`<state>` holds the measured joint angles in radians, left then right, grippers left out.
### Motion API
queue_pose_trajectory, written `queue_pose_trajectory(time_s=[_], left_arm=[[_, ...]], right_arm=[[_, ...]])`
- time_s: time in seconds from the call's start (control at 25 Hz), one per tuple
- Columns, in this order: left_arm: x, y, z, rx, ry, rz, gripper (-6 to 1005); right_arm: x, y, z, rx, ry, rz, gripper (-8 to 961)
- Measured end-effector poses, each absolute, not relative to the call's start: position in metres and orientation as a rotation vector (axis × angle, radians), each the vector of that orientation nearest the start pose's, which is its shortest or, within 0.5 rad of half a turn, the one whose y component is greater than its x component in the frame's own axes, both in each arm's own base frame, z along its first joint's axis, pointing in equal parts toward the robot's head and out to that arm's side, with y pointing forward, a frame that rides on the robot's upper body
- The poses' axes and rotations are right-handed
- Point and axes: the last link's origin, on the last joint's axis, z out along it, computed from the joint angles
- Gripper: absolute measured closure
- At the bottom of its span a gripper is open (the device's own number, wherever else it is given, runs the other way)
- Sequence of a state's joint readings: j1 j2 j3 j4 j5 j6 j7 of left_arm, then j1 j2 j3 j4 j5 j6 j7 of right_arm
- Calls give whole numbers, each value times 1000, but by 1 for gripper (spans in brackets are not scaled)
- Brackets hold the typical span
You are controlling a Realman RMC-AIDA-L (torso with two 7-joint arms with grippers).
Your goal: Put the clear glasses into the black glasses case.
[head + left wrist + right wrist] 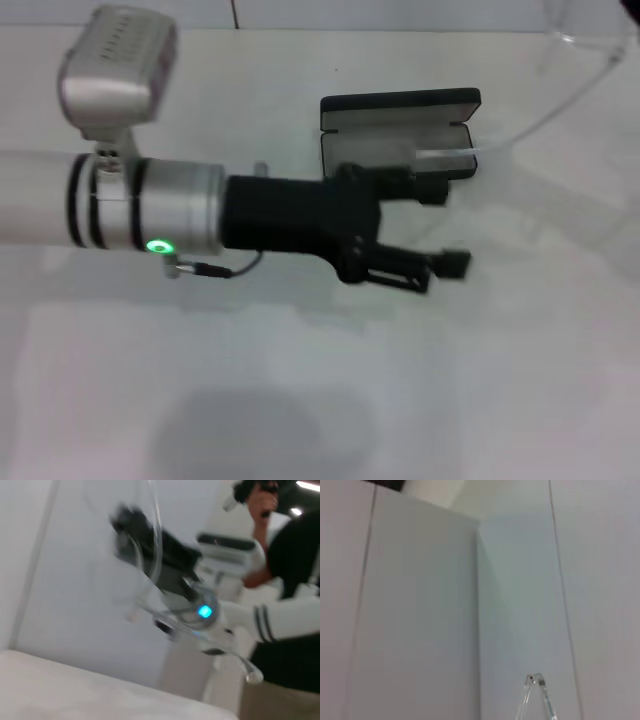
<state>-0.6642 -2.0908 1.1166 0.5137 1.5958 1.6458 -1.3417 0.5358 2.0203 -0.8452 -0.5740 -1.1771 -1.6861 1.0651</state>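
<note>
The black glasses case (pixel 398 104) lies open at the table's far middle, grey lining up. The clear glasses (pixel 598 52) hang in the air at the far right, one thin temple arm reaching out high above the case's right end. My left gripper (pixel 445 226) is open just in front of the case, its far finger over the case's front edge, nothing between its fingers. In the left wrist view the right gripper (pixel 131 529) shows blurred, holding the clear glasses (pixel 156 545). The right wrist view shows only a clear temple tip (pixel 536 687).
The white table (pixel 320 400) spreads toward me in front of the left arm. In the left wrist view a person (pixel 292 565) in black stands behind the right arm, holding up a camera.
</note>
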Motion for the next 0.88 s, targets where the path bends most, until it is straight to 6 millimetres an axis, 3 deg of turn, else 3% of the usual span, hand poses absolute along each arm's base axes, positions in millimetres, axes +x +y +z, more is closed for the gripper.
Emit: queue_pose_trajectory(time_s=[0.2, 0.44, 0.88], left_arm=[[-150, 321, -63, -3116, -338, -1070, 119], [-145, 323, -60, -3102, -323, -1119, 119], [-151, 323, -47, -3049, -325, -1165, 119]], right_arm=[[178, 366, 41, -2289, 52, 1421, 879], [170, 371, 4, -2439, 49, 1284, 877], [195, 362, 2, -2527, 68, 1139, 874]])
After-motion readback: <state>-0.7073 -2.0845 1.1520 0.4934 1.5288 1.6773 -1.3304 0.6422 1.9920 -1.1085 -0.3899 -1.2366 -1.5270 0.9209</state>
